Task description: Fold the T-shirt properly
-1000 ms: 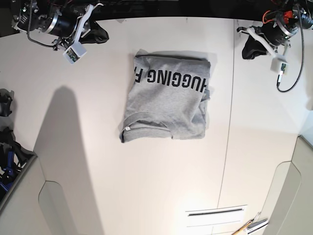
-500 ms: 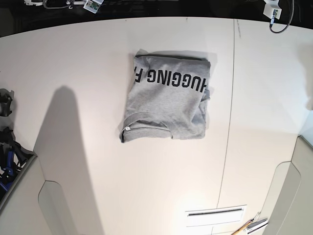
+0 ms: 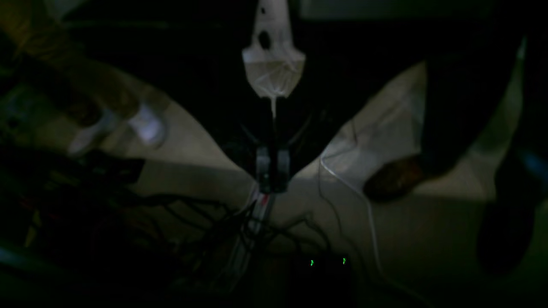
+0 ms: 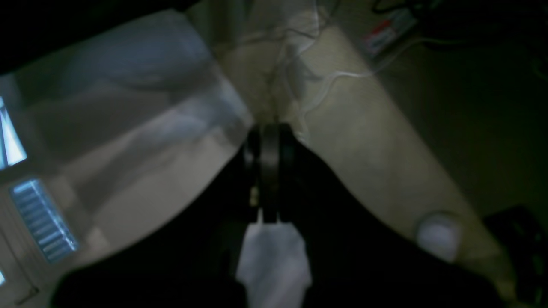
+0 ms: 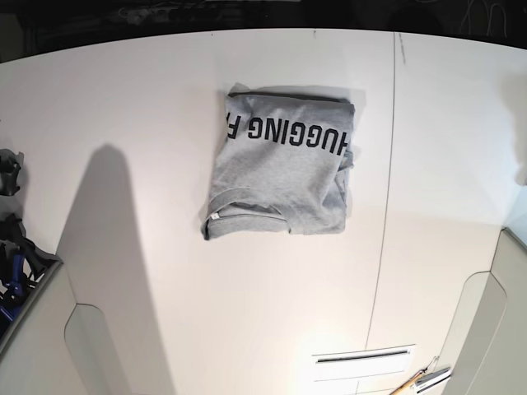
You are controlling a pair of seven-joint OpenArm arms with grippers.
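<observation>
The T-shirt [image 5: 282, 173] lies folded into a compact, roughly square packet on the white counter [image 5: 165, 288], a little toward the far edge and near the middle from side to side. Neither claw shows in the base view; both are off the counter and well apart from the shirt, which nothing touches.

The left claw [image 3: 272, 169] appears only in its own wrist view, dim and dark, hanging over a tangle of cables [image 3: 239, 222] and pale flooring. Its jaws look pressed together with nothing between them, though the light is poor. The right claw [image 4: 269, 171] shows in its wrist view as a dark pair of jaws drawn together, empty, over a blurred pale surface.

The shirt's neckband [image 5: 247, 204] lies at the near edge of the packet, toward its left corner, and the black lettering [image 5: 288, 134] runs as a band across the far part, upside down from this view. The packet is slightly taller than wide, its long axis running from near to far and tilted a little. The right edge shows loose layered folds.
</observation>
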